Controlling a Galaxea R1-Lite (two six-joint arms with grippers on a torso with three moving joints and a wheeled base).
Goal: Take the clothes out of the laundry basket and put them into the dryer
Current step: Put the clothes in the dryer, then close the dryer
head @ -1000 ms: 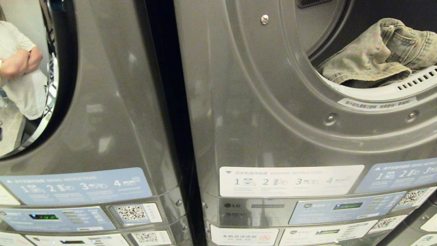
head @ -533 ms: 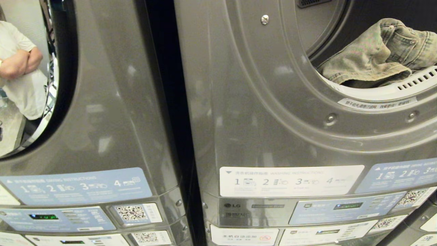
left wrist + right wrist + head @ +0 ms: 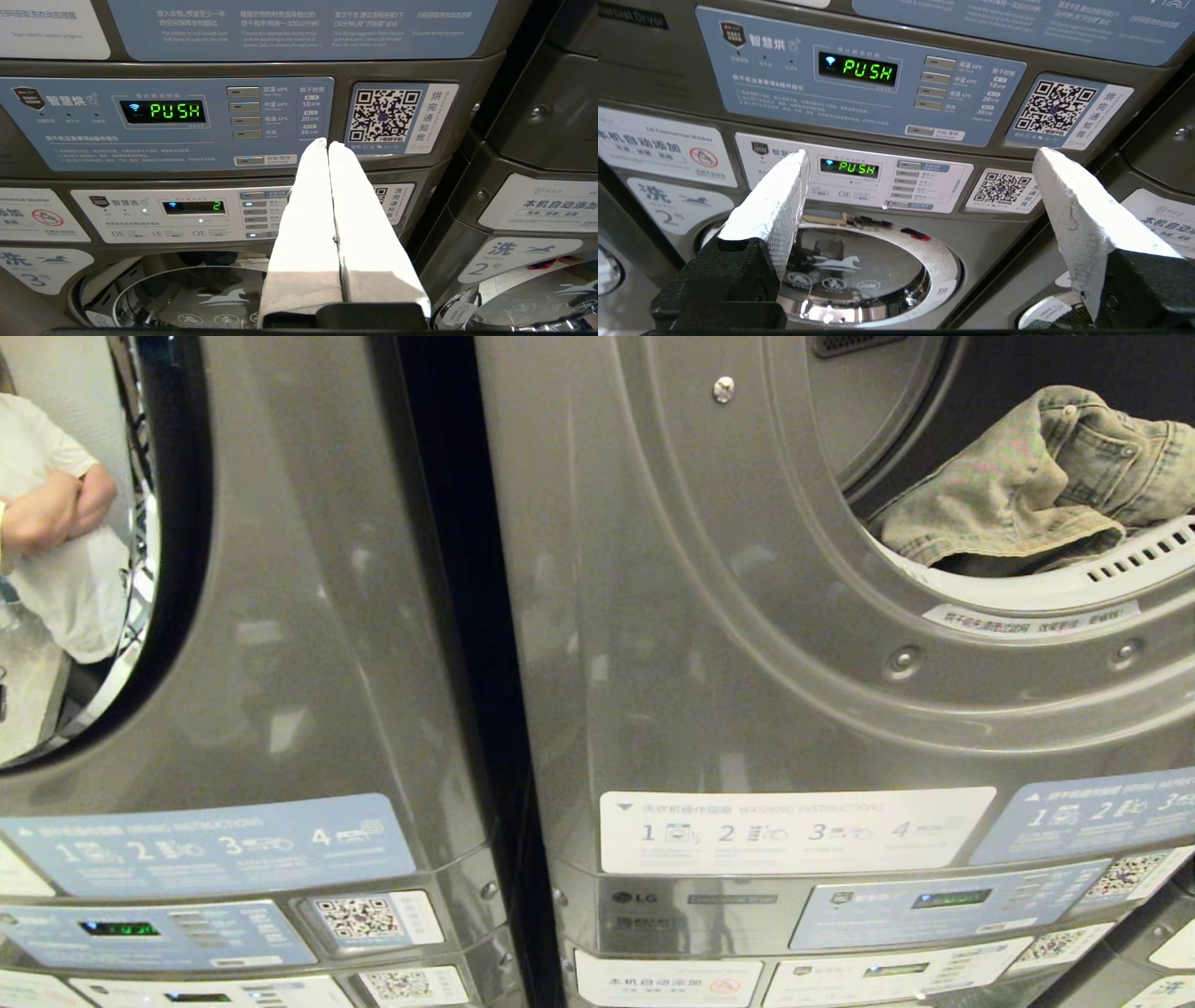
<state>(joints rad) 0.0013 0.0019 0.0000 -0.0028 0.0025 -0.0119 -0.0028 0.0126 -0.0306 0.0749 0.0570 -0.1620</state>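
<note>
Right wrist view shows the right hand with its two white padded fingers spread wide apart and nothing between them. It hangs in front of the stacked machines, facing a blue control panel whose green display reads PUSH, with a QR code sticker beside it. Below sits a white washer panel and a round washer door.

Seen from the left wrist, the left hand has its white fingers pressed together, empty, pointing toward the edge of another blue panel, also lit with PUSH, near a second QR sticker.

Neither hand appears in the head view. There the dryer on the right stands with its round opening uncovered, and a faded green denim garment lies crumpled inside the drum, its edge resting over the white perforated rim. A white instruction label runs below the opening. The neighbouring machine on the left has a glass door that reflects a person in a white shirt with folded arms. No laundry basket is in sight.
</note>
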